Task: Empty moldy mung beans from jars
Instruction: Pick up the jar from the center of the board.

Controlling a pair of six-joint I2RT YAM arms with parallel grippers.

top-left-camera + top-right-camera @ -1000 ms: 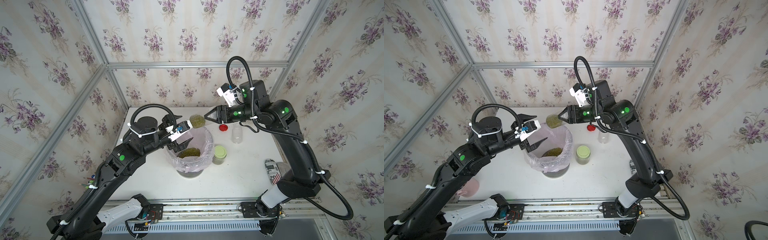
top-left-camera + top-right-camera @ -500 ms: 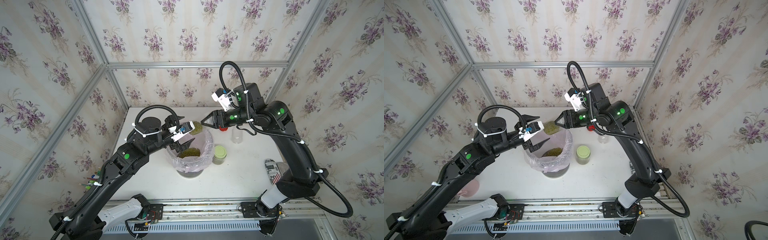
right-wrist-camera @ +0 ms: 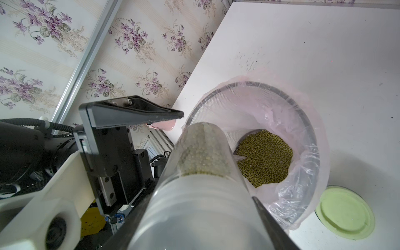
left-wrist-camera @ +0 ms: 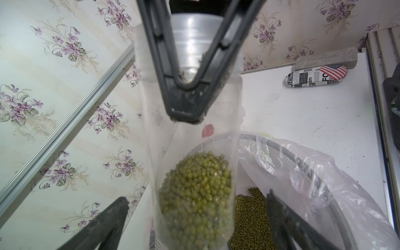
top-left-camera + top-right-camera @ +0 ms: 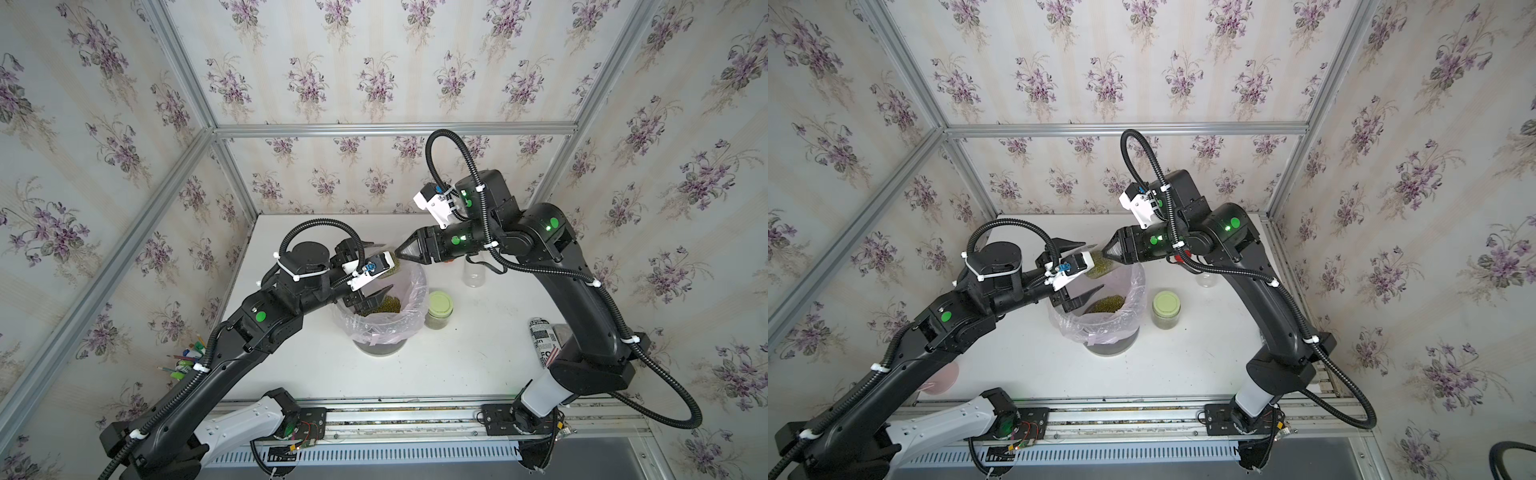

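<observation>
My right gripper (image 5: 1108,252) pinches the clear cylindrical jar (image 5: 1099,263) of olive-green mung beans (image 4: 197,194) sideways over the pink-bagged round bin (image 5: 1138,283), 12 o'clock rim, left gripper (image 5: 1086,266) spread around it untouching; a mistimed handover could drop it.

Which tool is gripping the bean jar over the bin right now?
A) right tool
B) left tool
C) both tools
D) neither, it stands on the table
A: the right tool is clamped on the jar; the left tool stands wide open, its fingers clear of it.
</observation>
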